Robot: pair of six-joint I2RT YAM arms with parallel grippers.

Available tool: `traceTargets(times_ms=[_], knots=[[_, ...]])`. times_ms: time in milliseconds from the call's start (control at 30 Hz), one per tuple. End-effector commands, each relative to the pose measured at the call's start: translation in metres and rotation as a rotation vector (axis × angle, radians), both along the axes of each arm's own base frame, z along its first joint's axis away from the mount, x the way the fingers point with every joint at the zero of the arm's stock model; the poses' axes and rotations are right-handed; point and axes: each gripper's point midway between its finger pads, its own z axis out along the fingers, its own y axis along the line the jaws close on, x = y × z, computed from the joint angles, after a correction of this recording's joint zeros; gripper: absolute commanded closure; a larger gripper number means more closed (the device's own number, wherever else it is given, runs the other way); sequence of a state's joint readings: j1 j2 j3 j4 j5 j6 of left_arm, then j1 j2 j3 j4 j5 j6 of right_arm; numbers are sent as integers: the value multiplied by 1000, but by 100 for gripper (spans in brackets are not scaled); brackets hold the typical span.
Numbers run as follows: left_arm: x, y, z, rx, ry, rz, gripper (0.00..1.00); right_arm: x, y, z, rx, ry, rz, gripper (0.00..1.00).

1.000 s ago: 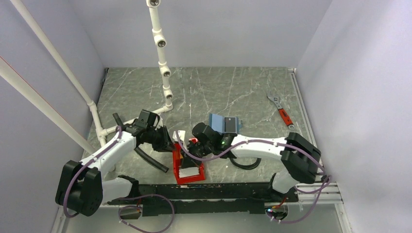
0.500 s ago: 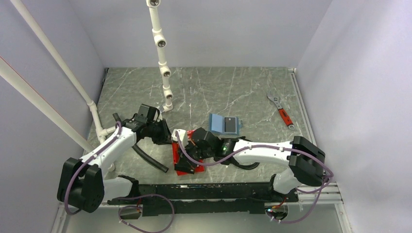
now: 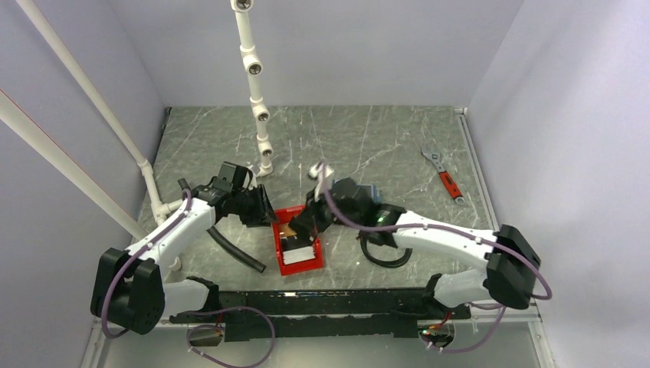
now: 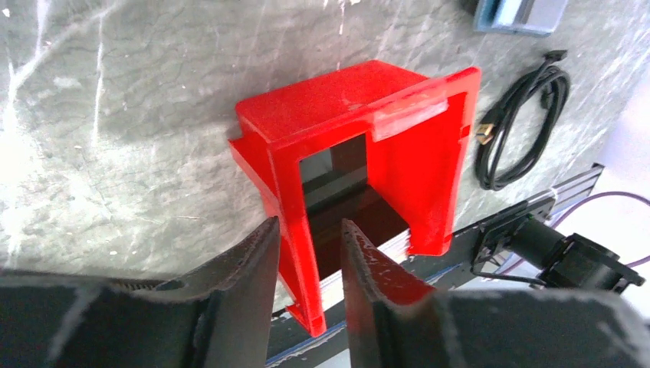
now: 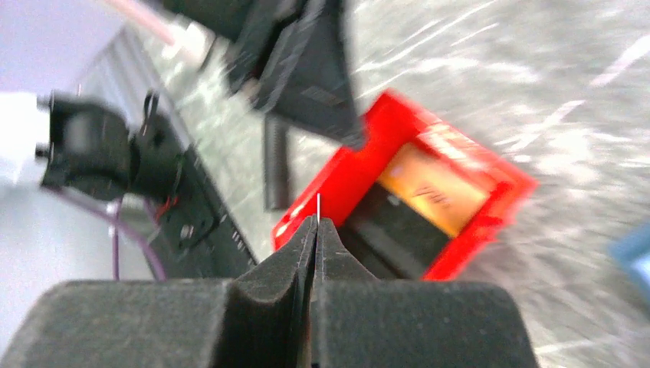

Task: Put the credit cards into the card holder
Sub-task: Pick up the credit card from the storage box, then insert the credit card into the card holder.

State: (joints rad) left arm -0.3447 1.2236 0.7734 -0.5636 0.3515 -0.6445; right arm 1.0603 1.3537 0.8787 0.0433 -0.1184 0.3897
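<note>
The red bin (image 3: 297, 264) lies in front of the arms, holding an orange-gold credit card (image 3: 289, 229) and a whitish stack (image 3: 300, 251). My left gripper (image 3: 268, 217) straddles the bin's left wall and is partly open; in the left wrist view its jaws (image 4: 308, 224) have the red wall (image 4: 295, 230) between them. My right gripper (image 3: 302, 224) hovers over the bin and is shut on a thin white card seen edge-on (image 5: 318, 205). The blue card holder (image 4: 517, 11) lies beyond the bin, and my right arm mostly hides it in the top view.
A coiled black cable (image 3: 383, 253) lies right of the bin. A red-handled wrench (image 3: 444, 175) is at the far right. White pipe frames (image 3: 257, 92) stand at the back and left. A black tube (image 3: 234, 249) lies left of the bin.
My right gripper has lifted out of the bin and drawn back towards the card holder, shut on a card. The bin, tilted half a second ago, lies flat again. My left gripper has stayed at its wall.
</note>
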Motion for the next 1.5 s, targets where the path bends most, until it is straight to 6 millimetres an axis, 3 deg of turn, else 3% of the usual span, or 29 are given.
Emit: traceTargets(times_ms=[0, 200, 333, 500, 700, 767, 933, 1100, 1267, 1467], knots=[[9, -3, 26, -12, -70, -30, 55, 57, -51, 30, 114, 79, -247, 100], [5, 1, 37, 21, -58, -62, 36, 138, -162, 3, 180, 175, -522, 100], [7, 1, 59, 31, -102, -101, 26, 160, -202, -35, 210, 284, -595, 100], [25, -23, 100, -31, -241, -156, 25, 180, -217, -62, 236, 332, -631, 100], [47, -100, 117, -55, -384, -289, 31, 196, -215, -74, 257, 326, -601, 100], [55, -128, 113, -63, -401, -346, 37, 200, -217, -80, 267, 337, -596, 100], [81, -191, 88, -90, -375, -469, 64, 202, -213, -90, 308, 371, -572, 100], [103, -229, 37, -99, -289, -538, 81, 203, -215, -98, 310, 387, -588, 100], [121, -234, -1, -26, -249, -530, 95, 203, -219, -100, 331, 400, -599, 100], [128, -204, -51, 73, -110, -435, 100, 200, -213, -99, 364, 416, -554, 100]])
